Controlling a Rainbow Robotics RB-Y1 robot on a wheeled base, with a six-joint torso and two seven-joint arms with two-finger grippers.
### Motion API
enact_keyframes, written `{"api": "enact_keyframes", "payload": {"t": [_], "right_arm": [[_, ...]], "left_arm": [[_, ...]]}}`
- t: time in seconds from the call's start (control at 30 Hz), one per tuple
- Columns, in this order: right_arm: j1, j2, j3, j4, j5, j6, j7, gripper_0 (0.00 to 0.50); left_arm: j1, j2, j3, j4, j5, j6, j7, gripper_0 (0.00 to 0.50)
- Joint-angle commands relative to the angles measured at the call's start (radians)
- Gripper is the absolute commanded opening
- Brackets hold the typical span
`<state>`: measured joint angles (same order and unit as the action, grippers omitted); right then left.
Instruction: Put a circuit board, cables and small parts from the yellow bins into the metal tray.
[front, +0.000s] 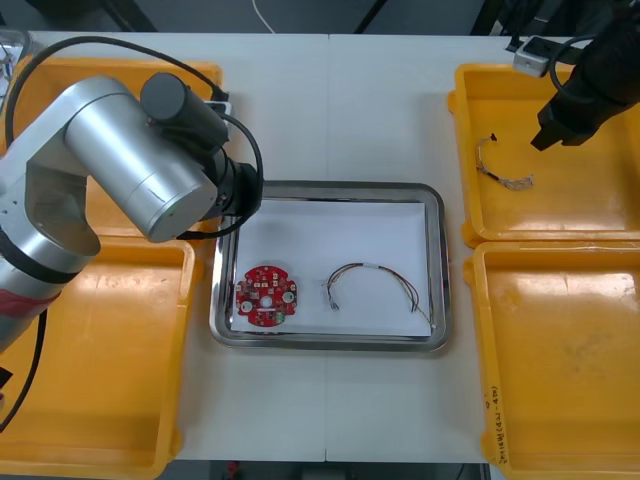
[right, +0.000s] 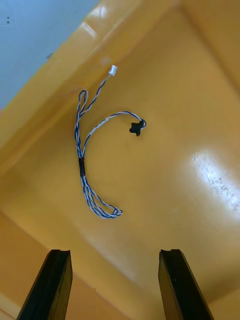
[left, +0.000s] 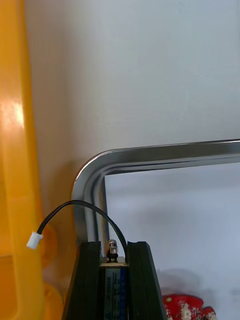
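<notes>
My left gripper (left: 113, 246) is shut on a black cable (left: 80, 204) that loops out beside its fingers and ends in a white plug (left: 34, 241). It hangs over the far-left corner of the metal tray (left: 150, 152). In the tray (front: 435, 260) lie a round red circuit board (front: 267, 296) and a red and yellow cable (front: 375, 285). My right gripper (right: 117, 280) stands open above the far right yellow bin (front: 590, 215). A twisted blue and white cable (right: 90, 150) lies on that bin's floor ahead of the fingers, apart from them.
The left arm (front: 140, 165) covers part of the far left bin (front: 110, 70) and the tray's left rim. The near left bin (front: 100, 360) and near right bin (front: 560, 360) flank the tray. The red board (left: 187, 306) lies beside the left fingers.
</notes>
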<state>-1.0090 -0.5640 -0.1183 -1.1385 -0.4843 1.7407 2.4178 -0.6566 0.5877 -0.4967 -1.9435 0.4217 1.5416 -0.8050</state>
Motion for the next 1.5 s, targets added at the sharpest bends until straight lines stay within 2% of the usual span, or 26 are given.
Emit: {"api": "enact_keyframes", "payload": {"t": [0.03, 0.37, 0.47, 0.6, 0.67, 0.7, 0.73, 0.77, 1.2, 1.5], "right_arm": [[-0.003, 0.012, 0.009, -0.009, 0.009, -0.038, 0.06, 0.5], [0.04, 0.016, 0.077, -0.009, 0.01, -0.121, 0.053, 0.5], [0.049, 0.019, 0.097, -0.009, 0.013, -0.139, 0.05, 0.5], [0.066, 0.03, 0.1, -0.009, 0.015, -0.156, 0.04, 0.5], [0.075, 0.035, 0.1, -0.009, 0.013, -0.168, 0.038, 0.5], [0.079, 0.036, 0.1, -0.009, 0.012, -0.176, 0.038, 0.5], [0.086, 0.039, 0.1, -0.009, 0.009, -0.181, 0.038, 0.5], [0.089, 0.041, 0.1, -0.009, 0.009, -0.184, 0.038, 0.5], [0.127, 0.058, 0.112, -0.009, -0.005, -0.236, 0.009, 0.5], [0.162, 0.067, 0.112, -0.009, -0.016, -0.279, -0.011, 0.5]], "left_arm": [[-0.032, -0.029, -0.037, 0.054, -0.021, -0.077, 0.024, 0.002], [-0.032, -0.04, -0.082, 0.11, -0.038, -0.146, 0.063, 0.014], [-0.032, -0.04, -0.095, 0.118, -0.047, -0.155, 0.078, 0.091], [-0.032, -0.04, -0.105, 0.118, -0.052, -0.155, 0.095, 0.146], [-0.032, -0.04, -0.103, 0.118, -0.052, -0.155, 0.099, 0.215], [-0.032, -0.04, -0.105, 0.12, -0.052, -0.155, 0.104, 0.308], [-0.032, -0.04, -0.103, 0.12, -0.052, -0.155, 0.109, 0.433], [-0.032, -0.04, -0.103, 0.12, -0.052, -0.155, 0.112, 0.5], [-0.034, -0.037, -0.089, 0.112, -0.07, -0.153, 0.139, 0.5], [-0.049, -0.025, 0.0, 0.028, -0.023, -0.043, 0.125, 0.5]]}}
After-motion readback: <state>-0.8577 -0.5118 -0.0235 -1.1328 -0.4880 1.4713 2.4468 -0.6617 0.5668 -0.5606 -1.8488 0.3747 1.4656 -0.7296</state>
